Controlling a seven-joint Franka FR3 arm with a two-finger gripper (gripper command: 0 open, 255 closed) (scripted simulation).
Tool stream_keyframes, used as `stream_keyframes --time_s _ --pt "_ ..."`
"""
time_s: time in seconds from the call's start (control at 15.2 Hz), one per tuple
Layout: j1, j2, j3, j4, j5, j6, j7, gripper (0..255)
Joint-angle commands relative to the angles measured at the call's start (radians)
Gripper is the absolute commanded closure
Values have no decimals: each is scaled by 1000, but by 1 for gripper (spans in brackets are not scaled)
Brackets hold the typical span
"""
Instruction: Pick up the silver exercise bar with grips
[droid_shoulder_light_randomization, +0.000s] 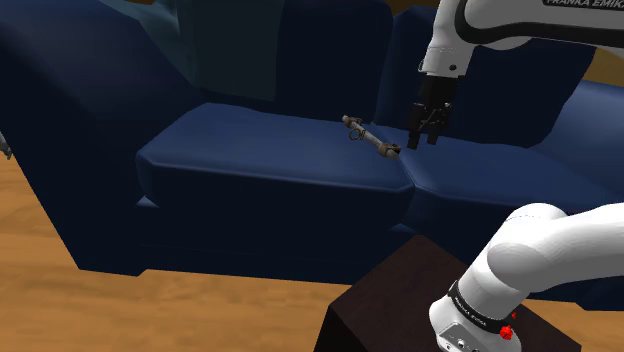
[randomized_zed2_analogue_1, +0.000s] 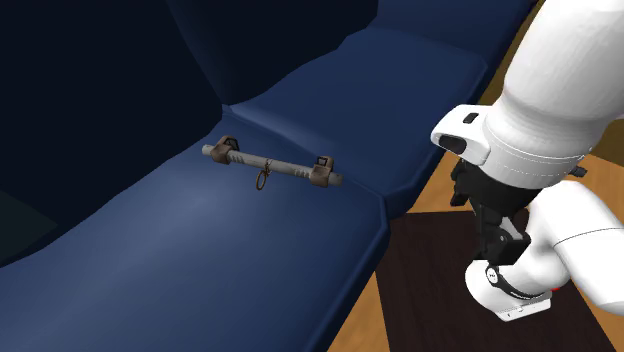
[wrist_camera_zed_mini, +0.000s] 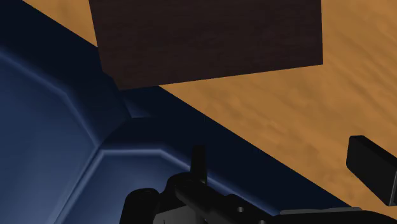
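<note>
The grey exercise bar (droid_shoulder_light_randomization: 370, 138) lies on the blue sofa seat (droid_shoulder_light_randomization: 250, 150) near the middle of the shoulder view, just left of our gripper (droid_shoulder_light_randomization: 429, 140), whose fingers stand apart and empty, so descending straight from here we could miss it or nudge its end.

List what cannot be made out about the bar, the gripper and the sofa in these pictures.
Bar: in the shoulder view its grips are too small to read.
Gripper: in the shoulder view its height above the cushion cannot be judged from this angle.
Sofa: in both exterior views its ends are cut off by the picture edges.
Stand: in the shoulder view it is cut off by the bottom edge.
</note>
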Motion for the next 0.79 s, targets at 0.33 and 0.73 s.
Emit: stream_keyframes --time_s 0.33,0.73 --pt "-18 121 -77 22 -50 120 -102 0" --pt "-32 295 -163 92 -78 250 -222 0"
